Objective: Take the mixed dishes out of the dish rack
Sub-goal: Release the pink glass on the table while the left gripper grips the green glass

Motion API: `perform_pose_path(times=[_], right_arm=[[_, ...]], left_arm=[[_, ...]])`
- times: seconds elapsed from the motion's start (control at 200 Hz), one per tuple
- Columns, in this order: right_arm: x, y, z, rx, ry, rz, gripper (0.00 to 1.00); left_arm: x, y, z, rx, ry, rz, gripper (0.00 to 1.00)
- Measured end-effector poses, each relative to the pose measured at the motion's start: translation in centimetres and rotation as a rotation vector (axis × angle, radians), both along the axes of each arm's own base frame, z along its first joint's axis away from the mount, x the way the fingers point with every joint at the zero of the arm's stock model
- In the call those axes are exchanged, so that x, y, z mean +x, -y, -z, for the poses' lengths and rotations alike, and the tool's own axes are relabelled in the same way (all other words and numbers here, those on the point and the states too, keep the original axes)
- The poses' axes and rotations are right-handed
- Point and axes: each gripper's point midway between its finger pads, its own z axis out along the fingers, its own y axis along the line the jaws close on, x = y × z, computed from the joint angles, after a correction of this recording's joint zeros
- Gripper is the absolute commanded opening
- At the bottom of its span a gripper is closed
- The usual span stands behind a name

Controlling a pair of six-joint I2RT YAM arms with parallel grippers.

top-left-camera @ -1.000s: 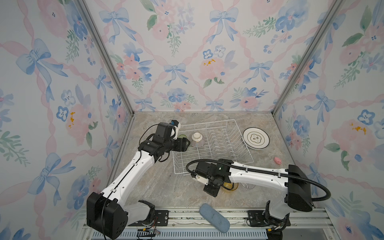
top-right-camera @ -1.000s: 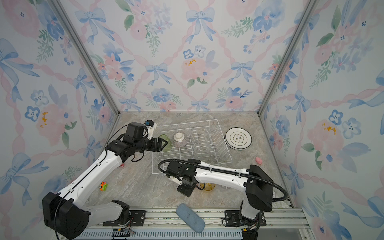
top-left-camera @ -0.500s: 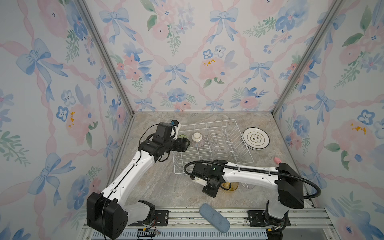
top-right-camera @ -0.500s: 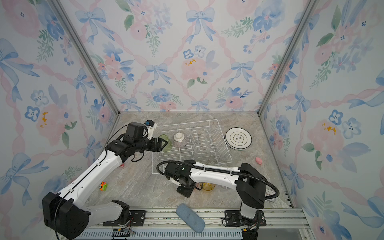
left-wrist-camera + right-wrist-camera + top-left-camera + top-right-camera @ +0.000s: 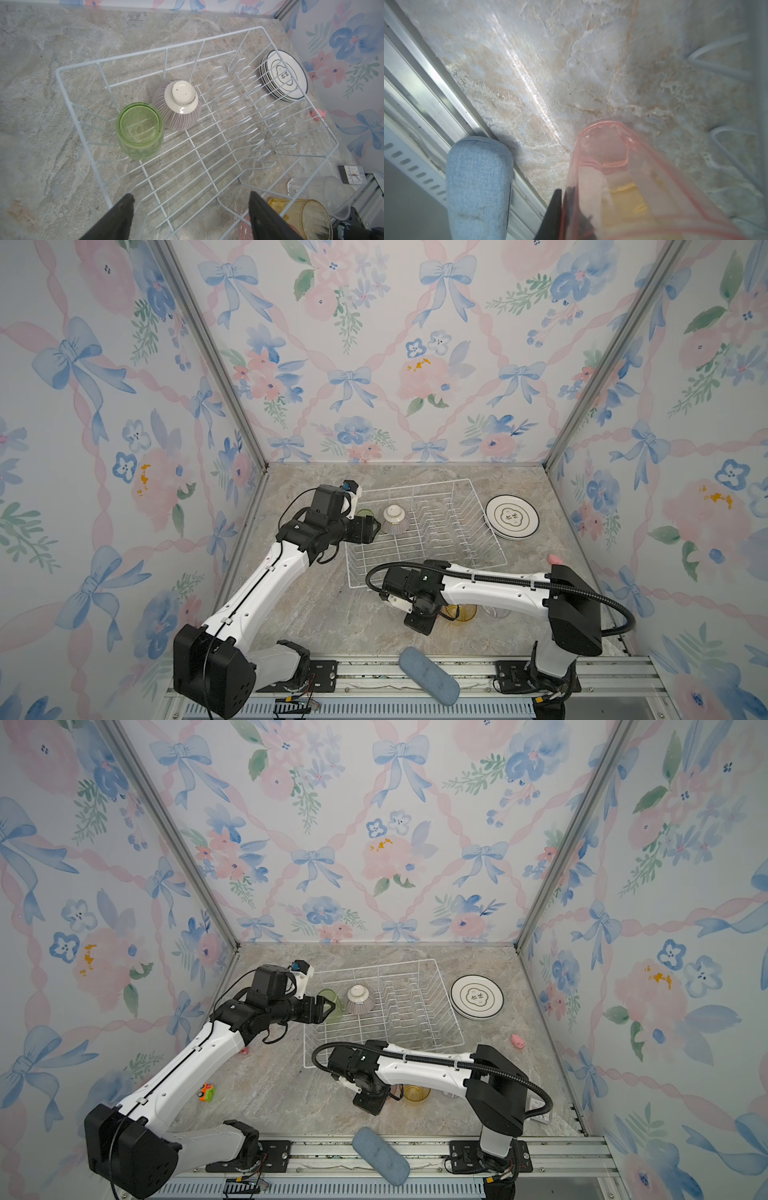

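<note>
Obs: Since a second ago the right arm [image 5: 490,589] has swung its elbow toward the middle. The left arm [image 5: 266,585] has not shifted.

Chk: Rack status?

Obs: The dish rack [image 5: 440,531] sits mid-table [image 5: 332,614] with its plate prongs bare. Two items remain inside, at the end nearest the left arm.

Chk: Plates?

Obs: The plates [image 5: 512,517] lie stacked flat on the table, just beside the rack's right side. They are probably parked there to keep the front strip free for the glasses.

Chk: What remains inside?

Obs: The striped bowl [image 5: 178,104] rests foot-up, touching the green tumbler [image 5: 139,128], which stands on the wires. The left gripper [image 5: 191,195] hovers over the rack's rim, fingers spread wide and aimed at that tumbler. The spread looks set to span its body.

Chk: Right side?

Obs: The right gripper [image 5: 419,620] points down in front of the rack. Its fingers are drawn close, one inside and one outside the wall of the pink tumbler [image 5: 602,166], whose base faces the table. I cannot tell whether the base touches. I judge the wall pinch keeps the cup upright for set-down. The yellow tumbler [image 5: 461,612] is just beside it and the clear tumbler [image 5: 324,193] is near, so the glasses seem to be grouped here.
</note>
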Motion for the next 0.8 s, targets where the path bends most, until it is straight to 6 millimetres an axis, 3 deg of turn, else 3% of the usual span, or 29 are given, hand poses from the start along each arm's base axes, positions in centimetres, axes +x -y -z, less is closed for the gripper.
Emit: perform_pose_path(times=[0.165,0.29,0.435,0.665,0.8], right_arm=[[0.2,-0.1,-0.1,0.001,0.008,-0.002,0.26],[0.2,-0.1,-0.2,0.004,0.012,-0.004,0.44],[0.3,-0.3,-1.5,0.047,0.026,0.002,0.56],[0.0,-1.0,-8.4,0.315,0.017,0.026,0.68],[0.9,-0.5,-12.6,0.488,0.03,0.08,0.72]], left_arm=[[0.2,-0.2,0.4,0.012,-0.006,-0.009,0.85],[0.5,-0.3,0.9,0.023,-0.018,-0.016,0.85],[0.7,-0.4,1.4,0.04,-0.025,-0.019,0.86],[1.2,-0.6,2.8,0.076,-0.047,-0.025,0.87],[1.6,-0.9,3.7,0.11,-0.061,-0.035,0.87]])
